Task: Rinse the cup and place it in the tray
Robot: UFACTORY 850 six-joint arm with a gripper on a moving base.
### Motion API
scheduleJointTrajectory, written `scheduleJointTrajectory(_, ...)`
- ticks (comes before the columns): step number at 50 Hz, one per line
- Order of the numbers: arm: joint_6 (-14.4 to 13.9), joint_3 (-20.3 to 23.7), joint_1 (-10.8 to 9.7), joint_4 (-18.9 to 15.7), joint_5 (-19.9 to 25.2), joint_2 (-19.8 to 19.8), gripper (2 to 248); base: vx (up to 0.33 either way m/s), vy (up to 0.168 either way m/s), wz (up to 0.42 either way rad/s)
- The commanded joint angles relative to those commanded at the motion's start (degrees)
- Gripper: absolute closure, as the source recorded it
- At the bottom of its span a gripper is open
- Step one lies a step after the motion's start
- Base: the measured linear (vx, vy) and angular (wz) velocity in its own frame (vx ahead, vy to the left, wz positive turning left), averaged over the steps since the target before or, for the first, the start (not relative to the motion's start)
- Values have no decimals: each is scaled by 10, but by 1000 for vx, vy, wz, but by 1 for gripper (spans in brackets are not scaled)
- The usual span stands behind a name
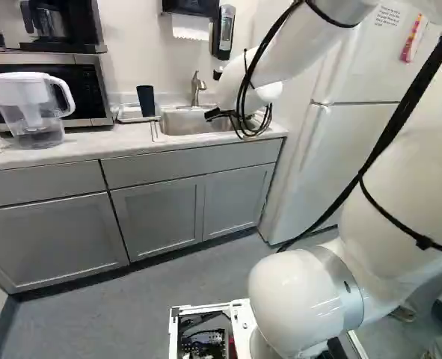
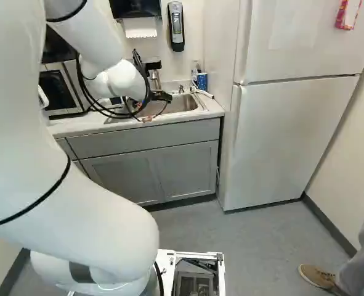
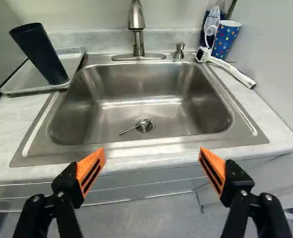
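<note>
Cup [image 3: 44,57] upright on the tray [image 3: 27,79] left of the sink [image 3: 146,87], long axis vertical, wide end up, inside hidden; gripper [image 2: 162,96] wide open, holding nothing.

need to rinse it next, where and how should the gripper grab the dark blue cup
I'd grip the dark blue cup around mid-wall, the open gripper coming in level from the counter's front, one finger on each side. It stands upright and tall, nothing blocks its near side, and its wall narrows downward, so a low grip might slip up.
</note>
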Motion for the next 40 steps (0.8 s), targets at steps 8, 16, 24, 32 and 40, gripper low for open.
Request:
scheduleJointTrajectory(8,-2,45,-6,5,48,11,3,0,0,0)
scheduleJointTrajectory(16,-5,91,-13,9,98,22,3,0,0,0)
scheduleJointTrajectory(24,-7,134,-19,14,144,32,3,0,0,0)
scheduleJointTrajectory(32,-9,173,-25,18,186,42,3,0,0,0)
scheduleJointTrajectory(40,-10,208,-30,22,224,50,3,0,0,0)
